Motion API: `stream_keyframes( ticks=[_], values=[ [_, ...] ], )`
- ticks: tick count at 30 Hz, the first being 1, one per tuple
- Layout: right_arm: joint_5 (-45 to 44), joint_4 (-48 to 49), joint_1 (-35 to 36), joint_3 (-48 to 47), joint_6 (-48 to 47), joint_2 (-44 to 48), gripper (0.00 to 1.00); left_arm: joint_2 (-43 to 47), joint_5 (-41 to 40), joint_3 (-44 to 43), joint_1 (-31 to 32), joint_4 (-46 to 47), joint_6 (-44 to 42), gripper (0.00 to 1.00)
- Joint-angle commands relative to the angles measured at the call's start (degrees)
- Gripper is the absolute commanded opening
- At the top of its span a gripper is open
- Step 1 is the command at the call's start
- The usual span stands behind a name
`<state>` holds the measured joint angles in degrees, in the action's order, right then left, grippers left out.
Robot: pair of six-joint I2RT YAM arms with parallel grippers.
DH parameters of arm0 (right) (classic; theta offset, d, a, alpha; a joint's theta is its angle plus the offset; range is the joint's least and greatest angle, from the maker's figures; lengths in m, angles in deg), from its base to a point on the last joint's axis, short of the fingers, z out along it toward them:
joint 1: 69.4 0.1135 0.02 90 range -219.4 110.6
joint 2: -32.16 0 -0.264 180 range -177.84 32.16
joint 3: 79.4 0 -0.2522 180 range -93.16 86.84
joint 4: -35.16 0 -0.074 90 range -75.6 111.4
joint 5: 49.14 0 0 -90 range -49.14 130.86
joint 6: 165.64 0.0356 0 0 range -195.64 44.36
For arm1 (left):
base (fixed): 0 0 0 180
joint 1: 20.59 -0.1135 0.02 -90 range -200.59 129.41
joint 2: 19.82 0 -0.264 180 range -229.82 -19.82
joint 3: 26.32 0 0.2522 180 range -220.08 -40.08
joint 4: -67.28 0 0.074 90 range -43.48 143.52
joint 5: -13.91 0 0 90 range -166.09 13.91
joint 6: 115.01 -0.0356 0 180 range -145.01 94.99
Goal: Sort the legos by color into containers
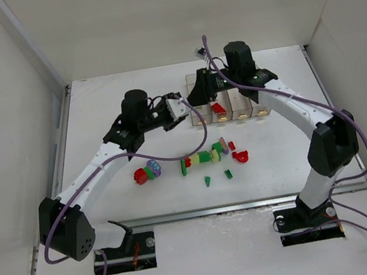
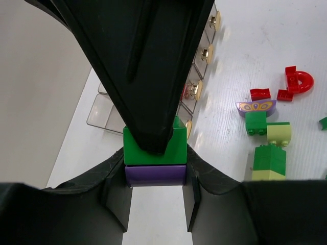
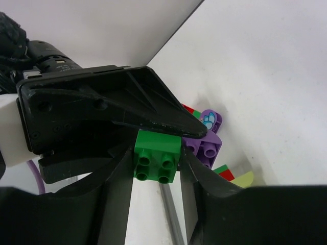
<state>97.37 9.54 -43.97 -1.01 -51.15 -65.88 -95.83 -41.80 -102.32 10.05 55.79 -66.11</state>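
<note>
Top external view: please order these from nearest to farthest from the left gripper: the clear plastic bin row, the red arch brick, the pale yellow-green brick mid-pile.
1. Clear plastic bin row, just right of the left gripper.
2. Pale yellow-green brick, middle of the pile.
3. Red arch brick, right end of the pile.

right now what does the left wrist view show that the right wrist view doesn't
Only the left wrist view: the left hand pinching a green-on-purple clump, the row of clear containers, and, loose on the table, a red arch and a purple butterfly-print piece.
Only the right wrist view: the right hand pinching a green brick, its round circles facing the camera, with a purple printed piece behind.
Both: a green brick gripped in that view's own hand, with what looks like the other hand reaching over it.
</note>
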Motion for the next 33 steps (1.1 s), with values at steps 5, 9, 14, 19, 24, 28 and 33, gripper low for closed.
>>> stream_keyframes(
  ticks=[5,9,14,19,24,28,33],
  values=[
    [-0.5,2.6,-0.5,-0.8,-0.4,1.2,0.0,0.8,0.5,-1.5,1.0,3.5,2.6,0.0],
    [-5.6,2.6,-6.8,3.7,1.9,4.4,0.0,0.8,-1.8,0.3,1.0,2.4,3.8,0.0],
    [-11.8,2.6,-14.3,7.5,1.9,8.4,0.0,0.3,-4.2,0.3,1.0,-0.2,4.9,0.0],
    [-18.3,-0.4,-18.7,8.0,-0.4,8.4,0.0,-0.3,-4.8,0.3,1.0,-0.2,6.3,0.0],
    [-40.0,-13.4,-19.2,1.2,-12.5,-0.9,0.0,-0.8,-4.0,-0.8,1.0,-0.2,7.5,0.0],
    [-42.3,-18.5,-19.2,-5.7,-15.9,-8.6,0.13,-1.3,-3.4,-1.3,1.0,-0.2,7.5,0.0],
    [-43.2,-19.6,-19.7,-8.8,-16.9,-12.2,0.64,-1.3,-2.4,-1.3,1.0,-0.2,7.5,0.0]
  ],
)
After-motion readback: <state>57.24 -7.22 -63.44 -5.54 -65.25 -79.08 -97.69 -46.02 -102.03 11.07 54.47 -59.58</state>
